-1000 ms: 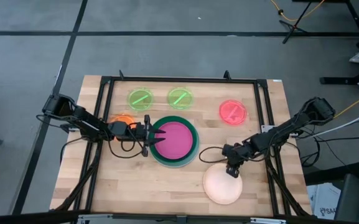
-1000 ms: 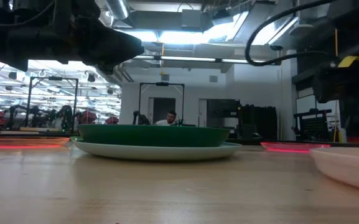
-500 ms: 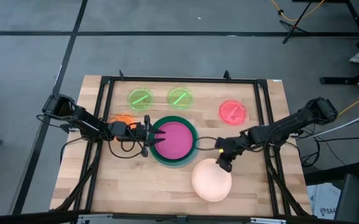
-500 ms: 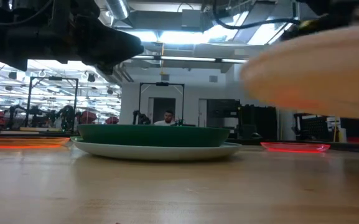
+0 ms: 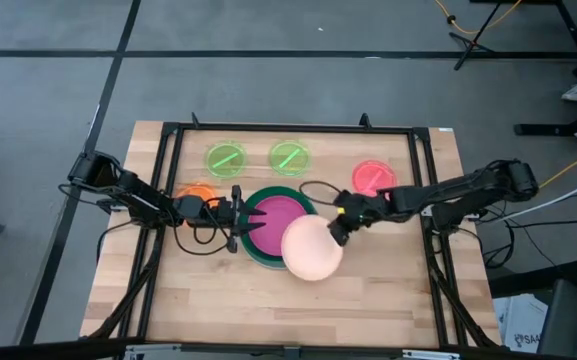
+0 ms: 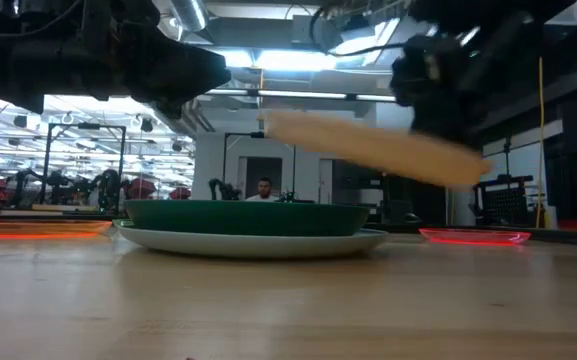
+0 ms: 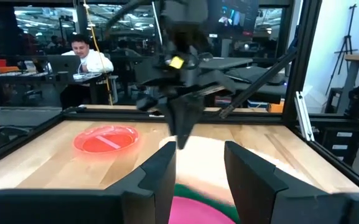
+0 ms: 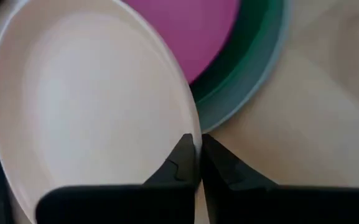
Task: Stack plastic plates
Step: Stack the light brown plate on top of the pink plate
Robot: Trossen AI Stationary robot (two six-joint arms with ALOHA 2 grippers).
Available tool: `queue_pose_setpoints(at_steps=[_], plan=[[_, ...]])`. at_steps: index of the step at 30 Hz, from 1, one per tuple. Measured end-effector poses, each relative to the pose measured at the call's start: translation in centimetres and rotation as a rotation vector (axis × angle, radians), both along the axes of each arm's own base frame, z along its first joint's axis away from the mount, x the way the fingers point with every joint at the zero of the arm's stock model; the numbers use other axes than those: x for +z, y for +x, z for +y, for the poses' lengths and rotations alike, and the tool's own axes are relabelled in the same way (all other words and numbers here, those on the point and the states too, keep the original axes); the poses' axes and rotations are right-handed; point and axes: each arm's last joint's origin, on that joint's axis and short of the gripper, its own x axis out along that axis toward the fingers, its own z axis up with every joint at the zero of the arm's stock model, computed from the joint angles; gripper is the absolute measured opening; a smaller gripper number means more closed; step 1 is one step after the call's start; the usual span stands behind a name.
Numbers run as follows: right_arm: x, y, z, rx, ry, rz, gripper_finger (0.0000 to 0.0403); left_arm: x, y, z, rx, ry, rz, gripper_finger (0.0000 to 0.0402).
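The right gripper (image 5: 336,228) is clamped on the rim of the cream plate (image 5: 312,247), with both fingers (image 8: 180,163) pinching the edge. The cream plate is held clear of the table (image 5: 218,305), tilted, and partly overlaps the stack at the table centre. In the low view the cream plate (image 6: 368,150) slopes down toward the right gripper and hangs above the stack without touching it.

The stack consists of the magenta plate (image 5: 268,218) inside the dark green plate (image 5: 251,250), which rests on the light blue plate (image 6: 258,242).

The left gripper (image 5: 236,218) hovers well above the left edge of the stack. Its fingers (image 7: 157,180) are spread apart and hold nothing.

The orange plate (image 5: 196,190) lies on the table under the left arm. Two neon green plates (image 5: 226,157) (image 5: 289,156) lie side by side along the far edge. The translucent pink plate (image 5: 370,176) lies at the far right, just beyond the right arm.

A person (image 7: 86,53) is seated at a desk in the room behind the table
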Motion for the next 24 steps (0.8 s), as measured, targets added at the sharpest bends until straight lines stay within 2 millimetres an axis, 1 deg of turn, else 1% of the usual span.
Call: queue_pose_setpoints(at_steps=[4,9,16,20,24], plan=[[-0.2,1.5,-1.2,-0.007,-0.032,0.014,0.0002,0.0,0.0,0.0,0.0,-0.001,-0.005,0.013],[0.4,4.1,-2.4,0.022,-0.053,-0.006,0.0002,0.2,0.0,-0.1,-0.006,-0.005,-0.025,0.013],[0.3,7.4,-4.1,0.041,-0.099,-0.003,0.0003,0.2,0.0,-0.1,-0.007,-0.006,-0.025,0.013],[0.0,8.7,-5.0,0.043,-0.121,0.005,0.0003,0.4,0.0,-0.1,-0.01,-0.057,-0.041,0.013],[-0.3,9.8,-5.7,0.051,-0.145,0.006,0.0003,0.4,-0.1,-0.1,-0.01,-0.06,-0.046,0.013]])
